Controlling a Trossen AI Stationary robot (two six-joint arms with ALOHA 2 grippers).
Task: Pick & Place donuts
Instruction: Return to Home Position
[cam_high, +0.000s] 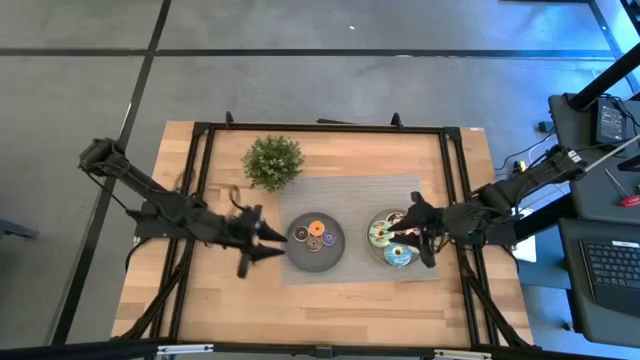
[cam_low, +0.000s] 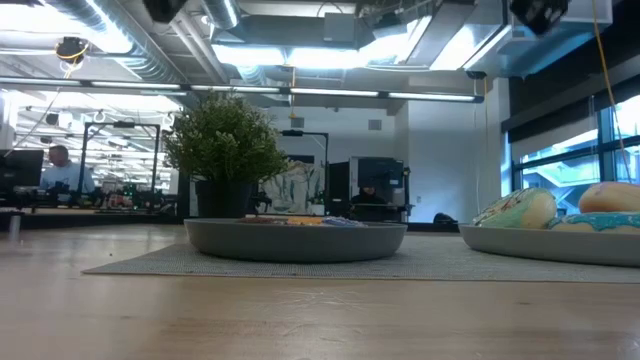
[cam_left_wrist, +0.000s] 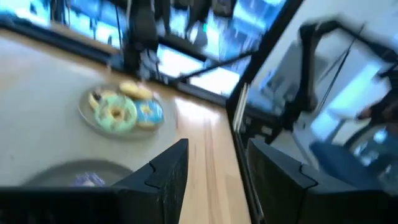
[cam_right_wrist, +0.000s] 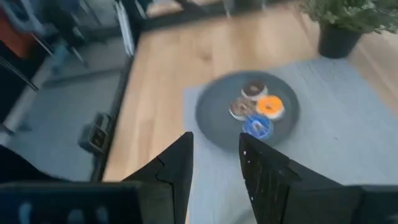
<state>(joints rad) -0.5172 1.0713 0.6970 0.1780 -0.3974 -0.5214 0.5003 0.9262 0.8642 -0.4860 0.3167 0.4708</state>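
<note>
Your left hand (cam_left_wrist: 217, 148) sits just at 9 o'clock of the dark plate (cam_low: 295, 240), fingers spread and holding nothing. Your right hand (cam_right_wrist: 216, 140) hangs over the 3 o'clock side of the pale plate (cam_low: 540, 246), likewise released and empty. Four mini donuts (cam_high: 316, 236) lie bunched mid-plate on the dark one. The large donuts (cam_high: 390, 242) fill the pale plate, which stands at 3 o'clock of the dark one on the grey mat (cam_high: 350, 190). Sorting by size looks finished, which is why neither hand carries anything. What remains, I judge, is bringing both arms home. Draw the right hand back without dipping, since a low finger could drag a large donut off. The plant (cam_high: 272, 160) at 11 o'clock stands well apart.
</note>
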